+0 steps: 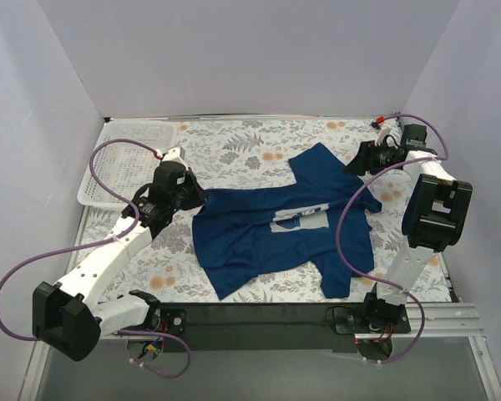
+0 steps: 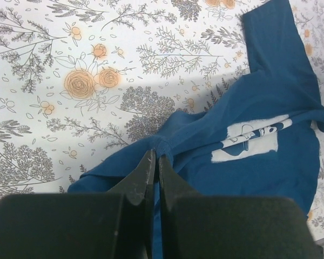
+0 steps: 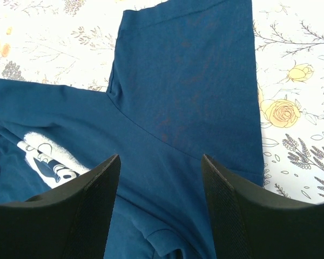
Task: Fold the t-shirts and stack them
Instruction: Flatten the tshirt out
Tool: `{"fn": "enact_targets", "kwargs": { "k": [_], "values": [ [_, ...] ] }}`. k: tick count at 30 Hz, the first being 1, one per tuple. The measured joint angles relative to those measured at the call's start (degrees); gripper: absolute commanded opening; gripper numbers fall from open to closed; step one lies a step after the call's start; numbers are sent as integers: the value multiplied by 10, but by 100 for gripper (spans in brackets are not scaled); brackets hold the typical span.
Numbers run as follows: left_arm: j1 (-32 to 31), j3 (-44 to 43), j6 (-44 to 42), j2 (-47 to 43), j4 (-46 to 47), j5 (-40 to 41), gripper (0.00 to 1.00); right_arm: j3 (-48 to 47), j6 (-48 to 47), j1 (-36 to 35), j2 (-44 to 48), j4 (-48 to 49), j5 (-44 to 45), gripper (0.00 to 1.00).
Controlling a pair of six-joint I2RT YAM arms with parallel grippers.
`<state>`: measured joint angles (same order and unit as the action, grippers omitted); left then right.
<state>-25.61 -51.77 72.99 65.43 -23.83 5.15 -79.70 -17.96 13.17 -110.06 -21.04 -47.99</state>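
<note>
Top external view has the t-shirt (image 1: 275,238) lying crumpled at the middle of the table (image 1: 234,154); soft, light and limp, I'd say, so it will sag and drag; the hem or shoulders look the best holds; the left gripper (image 2: 155,159) is pinched tight on its nine o'clock edge; the right gripper (image 3: 161,162) hangs parted over the two o'clock sleeve; the basket (image 1: 121,163) sits at ten.

High rear overview of table (image 1: 234,150); both wrist views close above shared t-shirt (image 1: 259,242).

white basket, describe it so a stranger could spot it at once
Start at the floral-covered table and go to its far left corner. The white basket lies there; it is the only pale mesh tray, unlike the navy t-shirt mid-table.
</note>
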Motion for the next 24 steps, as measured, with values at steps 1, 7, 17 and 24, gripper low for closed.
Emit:
{"fn": "enact_targets", "kwargs": {
  "k": [1, 7, 17, 24],
  "values": [
    [0, 0, -7, -4, -1, 0, 0, 0, 0, 0, 0, 0, 0, 58],
    [0, 0, -38, -4, -9, -1, 0, 1, 0, 0, 3, 0, -1, 58],
    [1, 32, -68, -37, -2, -130, 0, 8, -2, 0, 15, 0, -2, 58],
    [-30, 121, -15, -36, 1, -292, 0, 9, -2, 4, 15, 0, -2, 58]
  ]
}}
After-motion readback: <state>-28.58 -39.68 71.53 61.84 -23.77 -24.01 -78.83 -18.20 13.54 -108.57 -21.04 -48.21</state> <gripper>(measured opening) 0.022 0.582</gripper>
